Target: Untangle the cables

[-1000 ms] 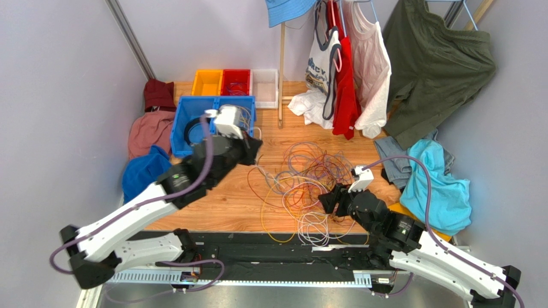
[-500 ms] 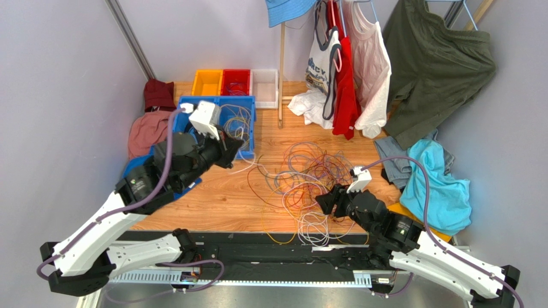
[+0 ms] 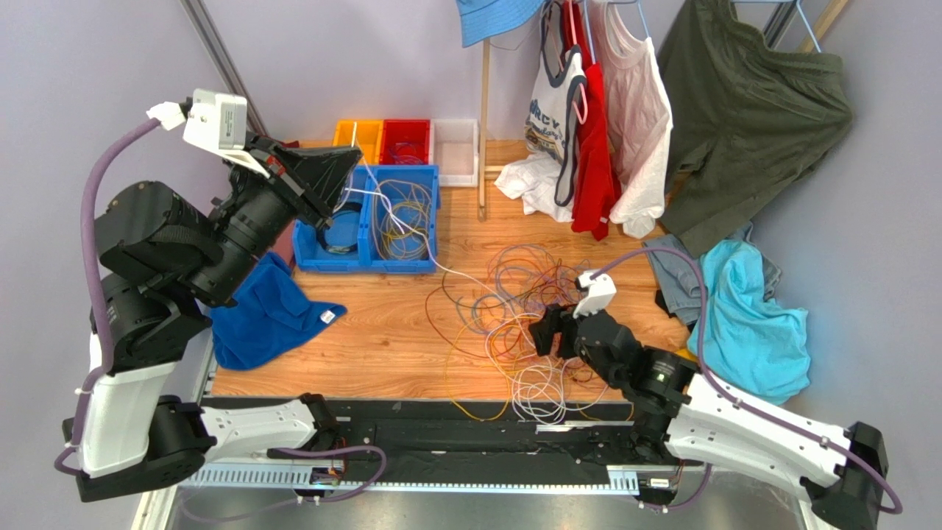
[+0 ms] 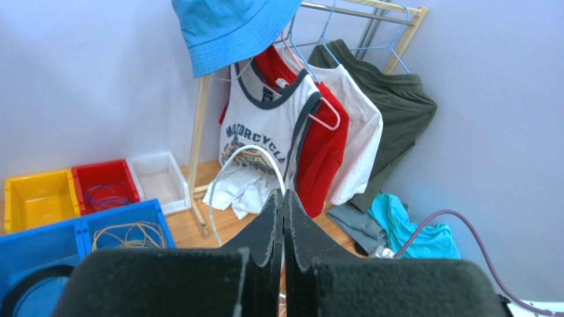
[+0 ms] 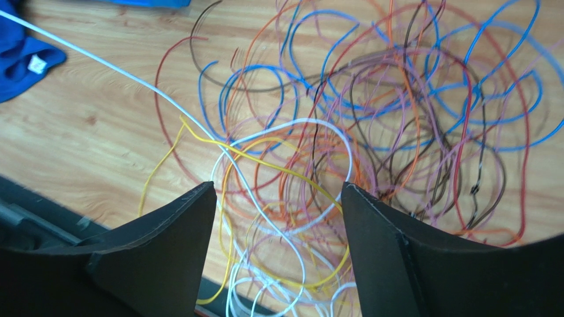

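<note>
Since the earlier frame the left arm has been raised and drawn back to the left, away from the blue bins, and the right arm has been shifted slightly left over the heap.

The left claw (image 3: pixel 354 167) (image 4: pixel 283 195) is seen pressed shut on one white cable (image 3: pixel 437 263) (image 4: pixel 248 150), which is stretched from the fingertips, over the blue bins, down to the heap. The right claw (image 3: pixel 544 331) (image 5: pixel 278 188) is held wide apart just above the cables (image 3: pixel 531 304) (image 5: pixel 371 132), with nothing gripped.

The cables are found in one tangled heap on the worktop (image 3: pixel 376 342), right of centre. Blue, orange, red, yellow, white, brown and pink strands are noted; the number of strands cannot be told.

Two joined blue bins (image 3: pixel 365 263) are recorded at the back left; thin yellowish loops are held in the right one. Three small bins are set behind them: one orange (image 3: pixel 356 141), one red (image 3: pixel 407 138), one white (image 3: pixel 456 138). One blue cloth (image 3: pixel 271 315) is spread at the left edge.
</note>
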You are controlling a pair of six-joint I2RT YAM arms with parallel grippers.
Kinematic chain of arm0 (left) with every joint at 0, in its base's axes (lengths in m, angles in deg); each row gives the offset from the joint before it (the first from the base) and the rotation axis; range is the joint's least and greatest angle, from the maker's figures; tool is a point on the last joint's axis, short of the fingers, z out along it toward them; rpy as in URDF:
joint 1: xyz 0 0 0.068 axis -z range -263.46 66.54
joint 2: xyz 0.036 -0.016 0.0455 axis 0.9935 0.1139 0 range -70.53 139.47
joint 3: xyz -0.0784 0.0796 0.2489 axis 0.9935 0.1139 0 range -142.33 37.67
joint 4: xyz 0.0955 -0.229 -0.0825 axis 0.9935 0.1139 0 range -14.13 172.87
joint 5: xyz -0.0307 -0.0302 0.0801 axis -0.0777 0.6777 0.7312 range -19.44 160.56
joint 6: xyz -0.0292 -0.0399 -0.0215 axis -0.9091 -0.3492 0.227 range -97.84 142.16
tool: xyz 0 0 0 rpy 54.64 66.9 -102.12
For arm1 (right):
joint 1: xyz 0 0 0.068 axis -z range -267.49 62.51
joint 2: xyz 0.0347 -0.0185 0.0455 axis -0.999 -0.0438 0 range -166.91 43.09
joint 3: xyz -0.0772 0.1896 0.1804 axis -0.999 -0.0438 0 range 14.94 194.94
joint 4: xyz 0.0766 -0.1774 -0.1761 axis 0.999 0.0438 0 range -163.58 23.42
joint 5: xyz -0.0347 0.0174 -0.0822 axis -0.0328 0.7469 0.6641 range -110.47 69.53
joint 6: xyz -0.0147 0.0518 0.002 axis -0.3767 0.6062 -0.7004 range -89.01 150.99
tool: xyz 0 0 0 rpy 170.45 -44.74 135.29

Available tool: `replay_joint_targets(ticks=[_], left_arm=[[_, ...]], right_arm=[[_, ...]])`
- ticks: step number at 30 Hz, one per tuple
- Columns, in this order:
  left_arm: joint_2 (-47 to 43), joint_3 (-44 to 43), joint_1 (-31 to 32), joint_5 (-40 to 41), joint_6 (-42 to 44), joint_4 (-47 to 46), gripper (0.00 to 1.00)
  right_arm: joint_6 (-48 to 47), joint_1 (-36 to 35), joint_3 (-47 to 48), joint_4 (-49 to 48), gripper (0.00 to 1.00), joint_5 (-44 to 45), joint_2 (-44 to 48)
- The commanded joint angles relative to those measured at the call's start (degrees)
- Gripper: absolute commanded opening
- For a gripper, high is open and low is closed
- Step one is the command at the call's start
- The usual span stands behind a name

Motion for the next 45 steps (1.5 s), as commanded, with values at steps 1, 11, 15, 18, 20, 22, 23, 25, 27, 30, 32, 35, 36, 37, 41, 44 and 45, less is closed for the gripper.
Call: replay_joint_targets(ticks=[1, 11, 15, 18, 20, 22, 23, 25, 27, 30, 32, 35, 36, 37, 41, 44, 45], left_arm=[[3.5, -5.1, 0.0, -1.4, 3.1, 3.0, 0.0], [4.8, -5.9, 0.0, -1.8, 3.0, 4.4, 0.0], [4.6, -6.1, 0.0, -1.9, 3.0, 4.4, 0.0], [4.6, -6.5, 0.0, -2.0, 3.0, 4.9, 0.0], [4.5, -6.5, 0.0, -2.1, 2.9, 5.1, 0.0], [4.1, -6.1, 0.0, -2.1, 3.0, 5.3, 0.0], [4.0, -5.9, 0.0, -2.1, 3.0, 5.3, 0.0], [3.3, -5.1, 0.0, -2.1, 3.0, 5.2, 0.0], [2.6, -4.2, 0.0, -1.7, 2.9, 5.0, 0.0], [1.1, -2.2, 0.0, -1.1, 2.9, 5.0, 0.0], [-1.0, -0.2, 0.0, -0.4, 2.5, 4.7, 0.0], [-5.6, 7.7, 0.0, 1.7, 0.7, 2.3, 0.0], [-7.1, 14.0, 0.0, 2.4, -0.6, -0.2, 0.0], [-10.3, 17.3, 0.0, 2.4, -1.3, -1.7, 0.0], [-18.0, 34.3, 0.0, -0.7, -4.5, -11.3, 0.06], [-21.4, 45.5, 0.0, -4.5, -6.6, -21.8, 0.07], [-22.1, 49.7, 0.0, -6.8, -7.3, -23.9, 0.07]], right_arm=[[-6.6, 0.2, 6.7, -9.3, 0.75, 6.4, -7.6], [-10.4, 0.2, 14.6, -17.0, 0.74, 0.2, -19.5], [-10.9, 0.3, 17.5, -17.0, 0.73, 0.3, -25.4], [-10.4, 0.4, 19.5, -16.7, 0.73, 0.6, -30.0], [-10.0, 0.7, 20.4, -16.3, 0.72, 1.7, -32.9], [-9.7, 1.4, 21.6, -15.3, 0.68, 2.6, -35.2], [-9.6, 1.7, 22.0, -14.9, 0.67, 3.3, -36.0], [-9.5, 2.9, 23.0, -14.3, 0.61, 3.7, -37.7], [-9.5, 4.3, 23.8, -13.1, 0.5, 3.5, -38.8], [-10.1, 5.4, 25.5, -10.8, 0.14, 4.3, -39.3], [-12.1, 5.5, 27.0, -10.1, 0.0, 5.1, -37.2], [-14.2, 5.5, 31.6, -7.0, 0.0, 5.2, -31.8], [-15.6, 5.5, 33.5, -5.5, 0.0, 4.7, -28.8], [-16.3, 5.5, 35.3, -4.8, 0.0, 2.4, -27.6], [-17.2, 5.5, 53.1, 1.0, 0.0, -8.0, -26.4], [-15.9, 5.5, 63.8, 8.2, 0.0, -17.2, -30.1], [-15.3, 5.5, 68.5, 10.3, 0.0, -19.0, -31.6]])
